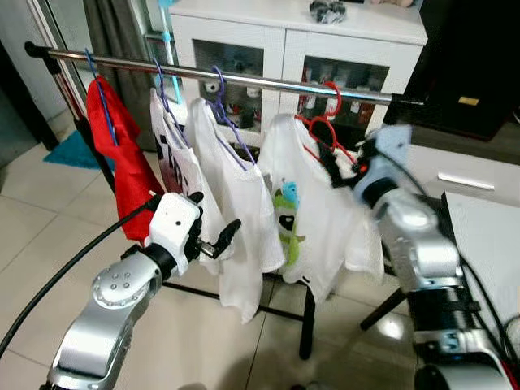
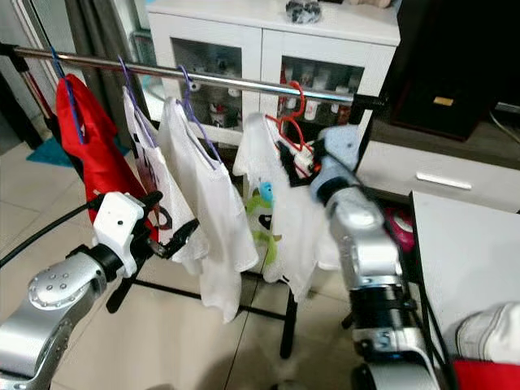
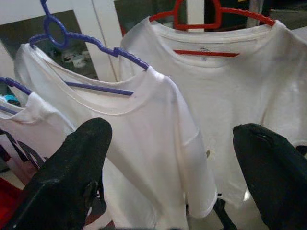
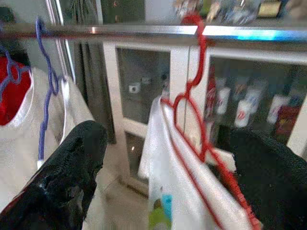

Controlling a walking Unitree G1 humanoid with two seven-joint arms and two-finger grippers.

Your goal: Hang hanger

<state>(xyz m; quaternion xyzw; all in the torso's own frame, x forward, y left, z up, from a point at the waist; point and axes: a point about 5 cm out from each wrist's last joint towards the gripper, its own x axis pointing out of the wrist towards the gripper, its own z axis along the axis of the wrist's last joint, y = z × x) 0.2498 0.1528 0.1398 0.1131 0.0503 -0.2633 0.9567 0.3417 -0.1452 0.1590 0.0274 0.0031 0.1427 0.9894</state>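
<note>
Hook of the red hanger point(image 1: 329, 110) sits over the rail point(image 1: 268, 82); right gripper point(image 1: 340, 172) spreads wide around its shoulder, left gripper point(image 1: 213, 236) wide, empty.

Head stereo pair looking forward and down at the clothes rail point(image 1: 244, 79) from close by, left wrist view facing the white shirts point(image 3: 158, 143) up close, right wrist view near the red hanger point(image 4: 194, 96), all sharing rail garments.
</note>
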